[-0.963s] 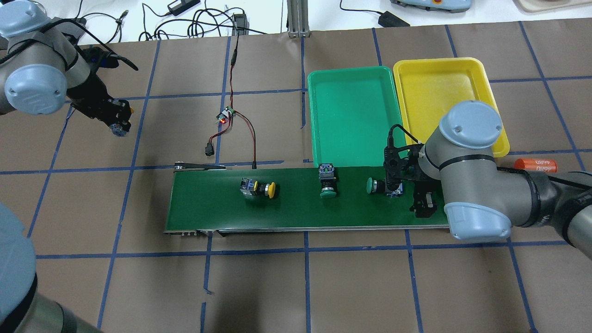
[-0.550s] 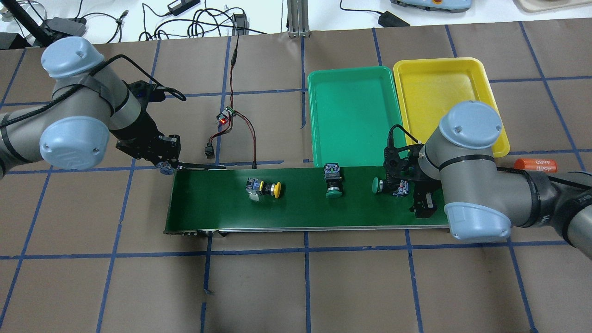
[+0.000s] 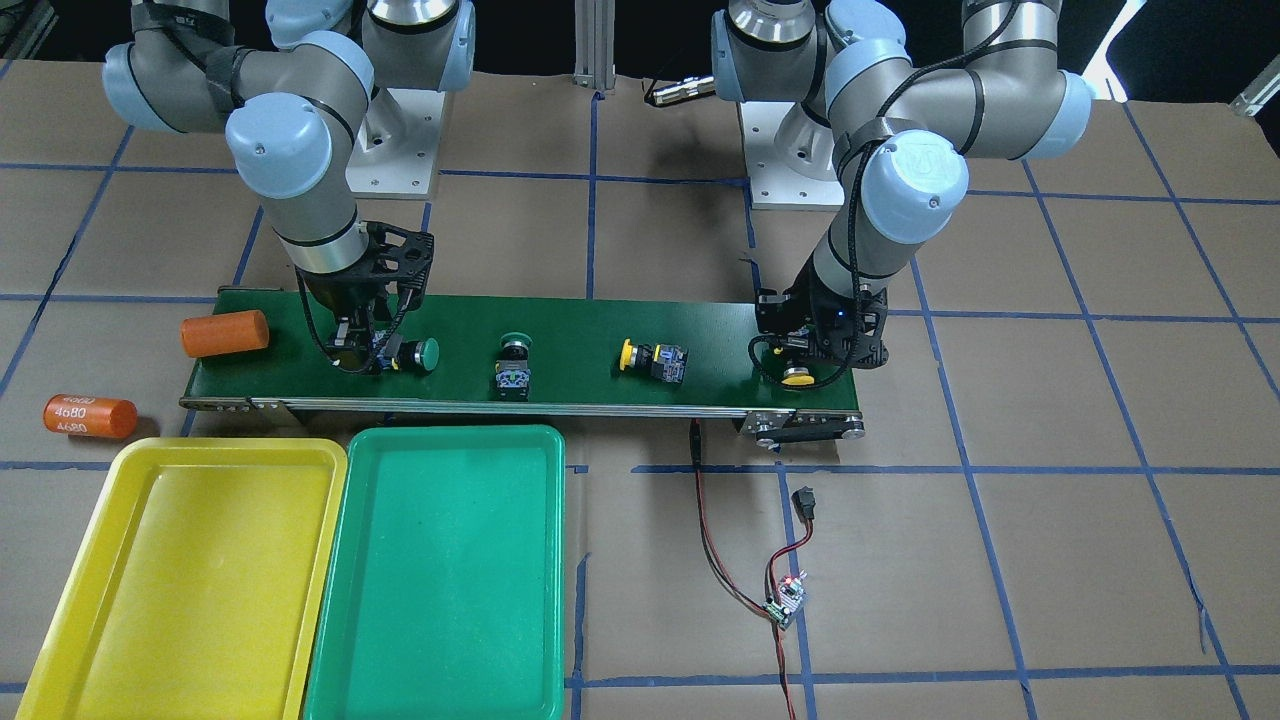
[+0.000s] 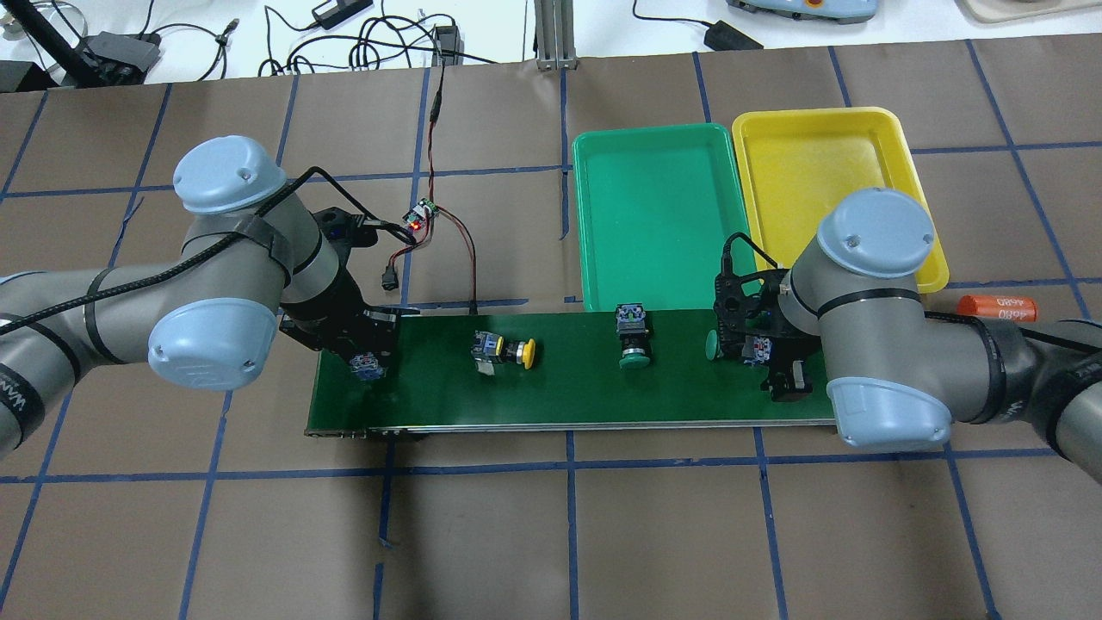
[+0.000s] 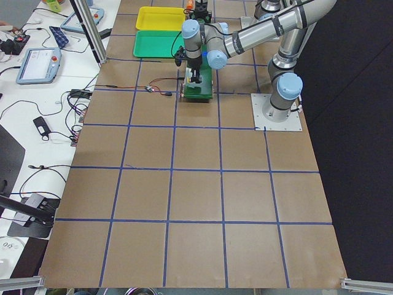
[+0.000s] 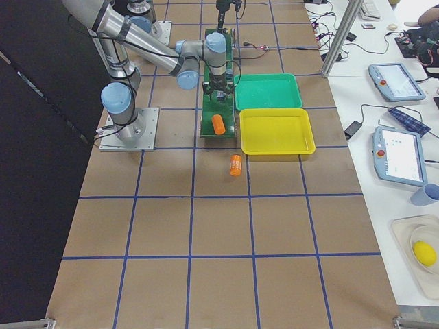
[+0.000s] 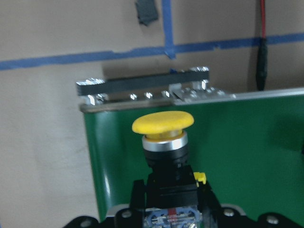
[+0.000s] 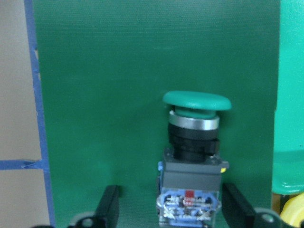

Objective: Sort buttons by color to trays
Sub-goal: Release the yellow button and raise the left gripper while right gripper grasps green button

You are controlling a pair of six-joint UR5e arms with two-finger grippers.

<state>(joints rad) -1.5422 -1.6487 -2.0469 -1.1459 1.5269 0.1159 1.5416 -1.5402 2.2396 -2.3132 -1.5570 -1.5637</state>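
In the overhead view the left wrist covers the cap of the yellow button held by the left gripper; only its grey-blue base shows there. Whether this button touches the belt cannot be told. Both side views are too small to make out buttons or fingers. In the overhead view the right arm's wrist hides the belt's right end and the orange cylinder lying on it.

The left arm comes in low from 9 o'clock, wrist pitched down over the belt's left end. Its jaws are clamped on the button's black body, cap pointing away from the wrist. The right arm comes in from 3 o'clock. The right gripper is down at the belt, fingers spread wide either side of a green button, with a gap on one side only.

The green tray and yellow tray sit side by side at 12 o'clock of the belt's right half, green at 9 o'clock of yellow. All 4 buttons are on or over the belt, outside the trays. A second green button and a second yellow button lie between the grippers.
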